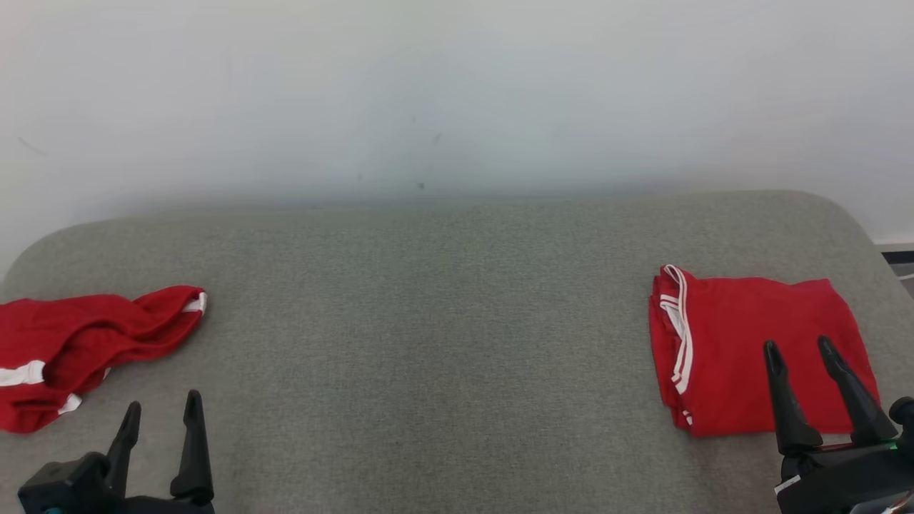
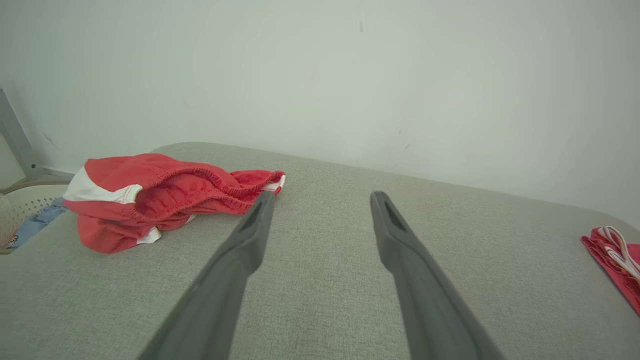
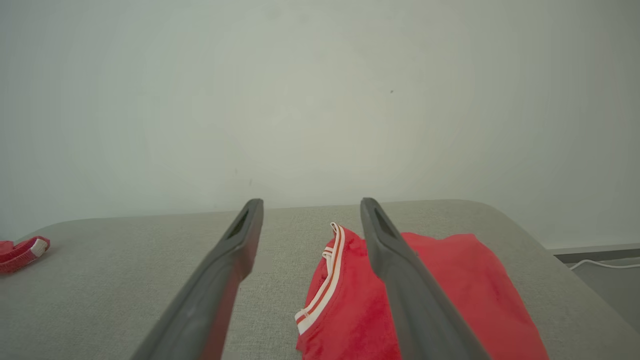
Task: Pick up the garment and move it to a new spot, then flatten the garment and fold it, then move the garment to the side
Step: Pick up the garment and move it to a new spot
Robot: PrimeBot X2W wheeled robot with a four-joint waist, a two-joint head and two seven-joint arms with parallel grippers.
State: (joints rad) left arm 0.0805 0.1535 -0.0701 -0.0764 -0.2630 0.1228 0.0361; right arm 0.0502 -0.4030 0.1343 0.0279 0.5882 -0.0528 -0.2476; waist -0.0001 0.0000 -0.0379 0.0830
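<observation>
One basket (image 2: 20, 205), blue cloth (image 2: 37, 223) inside, garment (image 2: 165, 195) near

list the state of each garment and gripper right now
crumpled garment, bunched up, unfolded, at the left end of the table
folded garment, folded flat, at the table's right end
left gripper, open, empty, near the crumpled garment
right gripper, open, empty, over the folded garment

Head cam high, looks forward-down over grey pad (image 1: 443, 321). Wrist cams low, near pad, face wall (image 2: 350, 75). All share folded garment (image 1: 742, 335) right of centre.
</observation>
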